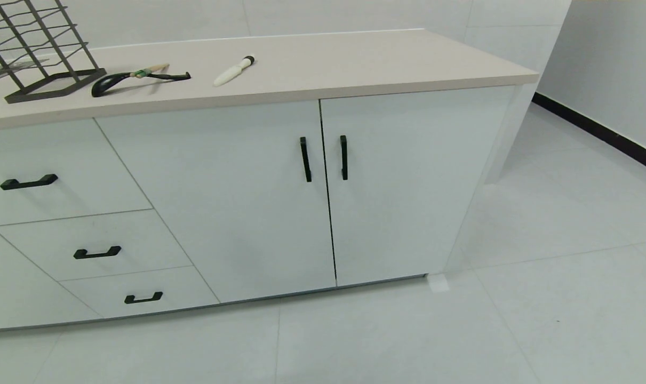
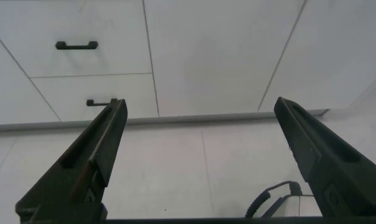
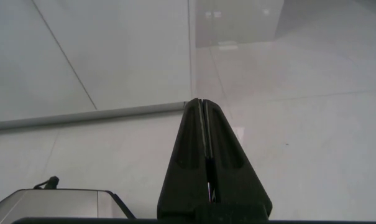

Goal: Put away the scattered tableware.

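Three items of tableware lie loose on the beige countertop surface (image 1: 355,58): a black ladle with a curved handle (image 1: 109,82), a slim wooden-handled utensil with a green band (image 1: 151,70) resting across that ladle, and, apart from both on the right, a cream-white utensil with a black end (image 1: 233,71). A dark metal wire rack (image 1: 34,48) stands at the surface's left end, just beside the ladle's bowl. Below the surface, the white cabinet (image 1: 221,202) has two closed doors with upright black handles, and three closed drawers to their left with black bar handles. The left claw (image 2: 200,109) is spread wide, empty, facing the lower drawers and the pale tiled floor (image 1: 515,320). The right claw (image 3: 201,109) is pressed together, holding nothing, above the floor near the cabinet's base.
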Robot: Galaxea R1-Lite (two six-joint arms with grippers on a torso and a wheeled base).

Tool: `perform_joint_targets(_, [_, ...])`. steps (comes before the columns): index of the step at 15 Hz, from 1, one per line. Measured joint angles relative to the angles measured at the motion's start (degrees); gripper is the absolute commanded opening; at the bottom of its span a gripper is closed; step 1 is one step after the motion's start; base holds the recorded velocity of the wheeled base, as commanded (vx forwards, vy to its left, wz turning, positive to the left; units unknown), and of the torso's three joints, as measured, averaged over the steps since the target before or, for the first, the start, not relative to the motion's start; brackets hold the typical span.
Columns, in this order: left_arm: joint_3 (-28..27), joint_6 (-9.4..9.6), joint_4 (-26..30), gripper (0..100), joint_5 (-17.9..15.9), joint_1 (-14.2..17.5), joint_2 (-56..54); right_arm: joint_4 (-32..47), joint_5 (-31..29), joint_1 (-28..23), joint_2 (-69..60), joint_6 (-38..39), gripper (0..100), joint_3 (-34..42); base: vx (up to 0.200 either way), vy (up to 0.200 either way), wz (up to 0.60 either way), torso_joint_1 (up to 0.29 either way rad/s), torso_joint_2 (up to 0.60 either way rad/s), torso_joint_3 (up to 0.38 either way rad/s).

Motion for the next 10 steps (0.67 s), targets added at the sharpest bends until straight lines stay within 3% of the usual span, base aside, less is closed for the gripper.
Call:
perform_joint_targets(4, [0.0,-0.05,0.0,100,0.0,0.0,0.0,0.0,-0.1,0.0,0.0,0.0,0,0.0,0.0,0.0,0.6,0.0,0.0,0.002])
perform_joint_targets(9, [0.0,-0.05,0.0,100,0.0,0.0,0.0,0.0,0.0,0.0,0.0,0.0,0,0.0,0.0,0.0,0.0,0.0,0.0,0.0])
perform_joint_targets(10, [0.0,-0.05,0.0,100,0.0,0.0,0.0,0.0,0.0,0.0,0.0,-0.1,0,0.0,0.0,0.0,0.6,0.002,0.0,0.002])
